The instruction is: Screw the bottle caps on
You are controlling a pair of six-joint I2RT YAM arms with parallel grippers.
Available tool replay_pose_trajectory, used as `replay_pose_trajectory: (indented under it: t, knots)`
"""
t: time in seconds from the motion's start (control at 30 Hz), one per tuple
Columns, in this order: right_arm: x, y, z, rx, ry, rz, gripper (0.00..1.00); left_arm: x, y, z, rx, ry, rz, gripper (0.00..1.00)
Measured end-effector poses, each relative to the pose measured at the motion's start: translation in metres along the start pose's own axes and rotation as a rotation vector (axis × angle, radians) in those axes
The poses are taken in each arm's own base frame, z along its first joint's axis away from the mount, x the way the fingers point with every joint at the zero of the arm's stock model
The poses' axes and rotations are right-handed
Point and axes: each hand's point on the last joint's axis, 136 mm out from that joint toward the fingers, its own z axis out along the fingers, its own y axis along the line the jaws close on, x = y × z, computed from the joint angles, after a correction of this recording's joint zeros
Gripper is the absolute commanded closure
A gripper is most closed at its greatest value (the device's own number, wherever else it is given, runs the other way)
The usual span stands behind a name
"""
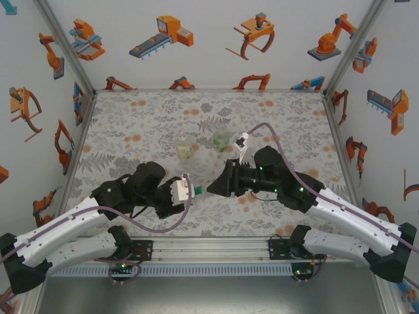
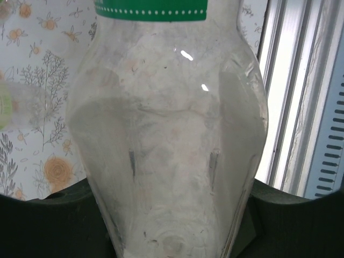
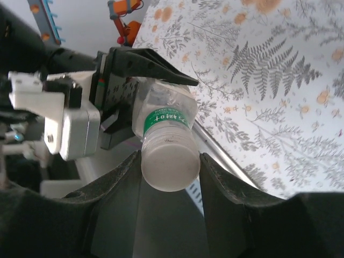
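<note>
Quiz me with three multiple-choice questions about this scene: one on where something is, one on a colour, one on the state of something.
1. Where is the colourless bottle?
A) inside a box
B) held in the left end effector
C) on a shelf

2. What colour is the band round that bottle?
A) green
B) red
C) blue

3. How is the right end effector set?
A) wide open, holding nothing
B) closed on the white cap
C) closed on a spoon

Answers:
1 B, as the left wrist view shows dark fingers on both sides of the bottle.
2 A, as the band is plainly green in both wrist views.
3 B, as the right wrist view shows its fingers against either side of the cap.
</note>
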Motion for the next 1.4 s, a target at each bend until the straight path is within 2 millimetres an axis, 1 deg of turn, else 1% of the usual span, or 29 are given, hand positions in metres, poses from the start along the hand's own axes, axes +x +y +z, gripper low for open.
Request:
replay_pose_trajectory:
  t: [0.13, 0.27, 0.37, 0.43, 0.47, 0.5, 0.63, 0.83, 0.9, 1.0, 1.13, 1.2, 1.3, 1.4]
  knots:
    - [-0.003, -0.009, 0.002, 0.043, -0.026, 0.168, 1.00, 0.001, 0.006, 0.000, -0.033, 0.007, -0.002, 1.00]
    - [-0.006, -0.013, 0.003, 0.055, -0.048, 0.280, 1.00, 0.000, 0.011, -0.002, -0.067, 0.006, 0.001, 1.00]
    - [-0.007, -0.016, 0.004, 0.055, -0.065, 0.327, 0.87, 0.001, 0.014, -0.003, -0.087, 0.011, 0.002, 1.00]
    - [-0.008, -0.016, 0.004, 0.051, -0.078, 0.342, 0.73, 0.001, 0.016, -0.002, -0.101, 0.005, 0.007, 1.00]
    - [-0.009, -0.017, 0.003, 0.050, -0.084, 0.345, 0.68, 0.000, 0.017, -0.002, -0.106, 0.000, 0.009, 1.00]
    - [-0.010, -0.016, 0.002, 0.049, -0.091, 0.347, 0.66, 0.000, 0.018, -0.002, -0.111, -0.005, 0.013, 1.00]
    - [-0.013, -0.016, -0.001, 0.047, -0.111, 0.343, 0.64, -0.004, 0.023, 0.000, -0.137, -0.023, 0.036, 1.00]
    - [-0.012, -0.018, 0.004, 0.071, -0.091, 0.345, 0.68, -0.001, 0.024, 0.002, -0.148, -0.023, 0.047, 1.00]
    - [-0.014, -0.013, 0.006, 0.086, -0.065, 0.326, 0.69, -0.003, 0.023, 0.000, -0.151, -0.033, 0.049, 1.00]
    - [-0.023, 0.004, 0.005, 0.094, -0.025, 0.289, 0.68, -0.011, 0.025, -0.009, -0.175, -0.086, 0.053, 1.00]
    - [-0.038, 0.028, -0.003, 0.087, -0.008, 0.254, 0.62, -0.029, 0.030, -0.021, -0.215, -0.184, 0.046, 1.00]
    - [-0.046, 0.036, -0.011, 0.094, -0.021, 0.241, 0.60, -0.040, 0.033, -0.023, -0.227, -0.227, 0.047, 1.00]
    - [-0.054, 0.039, -0.019, 0.123, -0.038, 0.234, 0.57, -0.052, 0.037, -0.019, -0.232, -0.273, 0.056, 1.00]
    - [-0.056, 0.034, -0.022, 0.165, -0.047, 0.239, 0.51, -0.056, 0.040, -0.011, -0.237, -0.300, 0.061, 1.00]
